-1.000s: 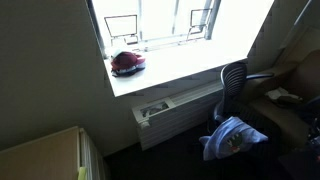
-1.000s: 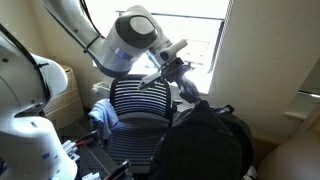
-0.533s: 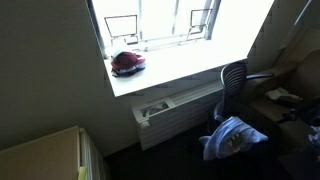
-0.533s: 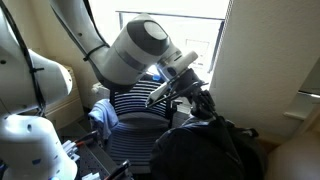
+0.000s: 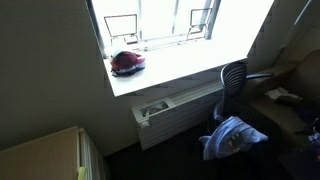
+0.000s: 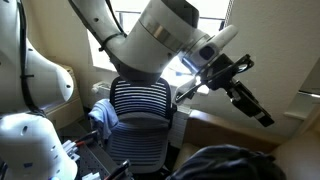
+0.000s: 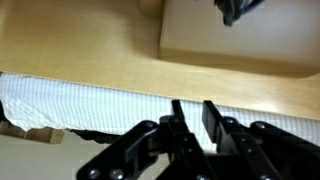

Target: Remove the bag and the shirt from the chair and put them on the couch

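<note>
got the gripper (image 7: 192,108) up high by the window, clear of everything. re jaws: partly open & still opening, modest gap, nothing seen in it. can spot the black bag (image 6: 228,165) on the couch, right of the striped chair (image 6: 140,105), apart from the gripper. can see the blue shirt (image 5: 231,135) draped over the chair's armrest, not on the couch (image 5: 290,112) just beside. looks partway through the job, w/ only the bag delivered.

risks, as guesses: don't come down on the bag w/ jaws this narrow. would push, not grip, & could shove it off the couch, so open up first. being soft fabric, may slip from a pinch on a loose fold mid-carry. prob. rolls or swivels if bumped (the chair), taking the shirt w/ it. not much elbow room btw window & chair back, so go slow.
</note>
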Robot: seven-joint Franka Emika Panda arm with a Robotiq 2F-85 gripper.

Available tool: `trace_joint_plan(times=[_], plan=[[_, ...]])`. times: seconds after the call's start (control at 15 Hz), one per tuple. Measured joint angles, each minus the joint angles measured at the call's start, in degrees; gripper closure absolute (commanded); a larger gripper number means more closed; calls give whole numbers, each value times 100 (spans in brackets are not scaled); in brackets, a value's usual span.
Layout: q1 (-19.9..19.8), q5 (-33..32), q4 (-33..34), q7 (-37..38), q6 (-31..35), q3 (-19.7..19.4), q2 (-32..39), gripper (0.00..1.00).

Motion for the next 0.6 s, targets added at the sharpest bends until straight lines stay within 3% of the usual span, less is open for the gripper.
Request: trace_joint_plan(times=[0.6], plan=[[42,4,-17,1,-1,-15,-1,70]])
